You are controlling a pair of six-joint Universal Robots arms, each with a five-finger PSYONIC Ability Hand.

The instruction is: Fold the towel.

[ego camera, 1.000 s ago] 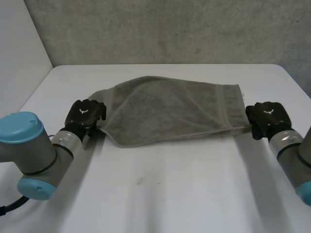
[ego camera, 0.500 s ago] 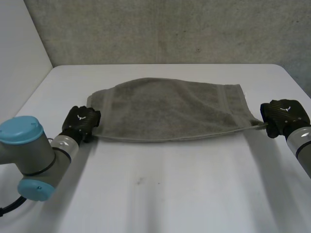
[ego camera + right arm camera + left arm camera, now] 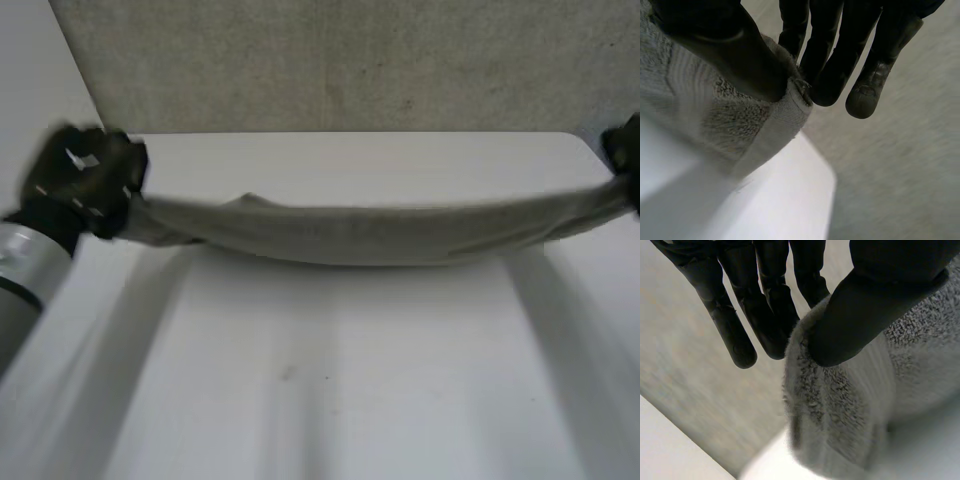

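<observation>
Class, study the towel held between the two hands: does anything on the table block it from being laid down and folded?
Nothing visible does. The left hand and right hand each pinch an end of the towel, and the table beneath it is bare.

One towel (image 3: 370,235); one table (image 3: 330,400); two hands: left hand (image 3: 85,180), right hand (image 3: 630,150).

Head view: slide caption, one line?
Left hand and right hand hold the grey towel stretched between them above the white table.
</observation>
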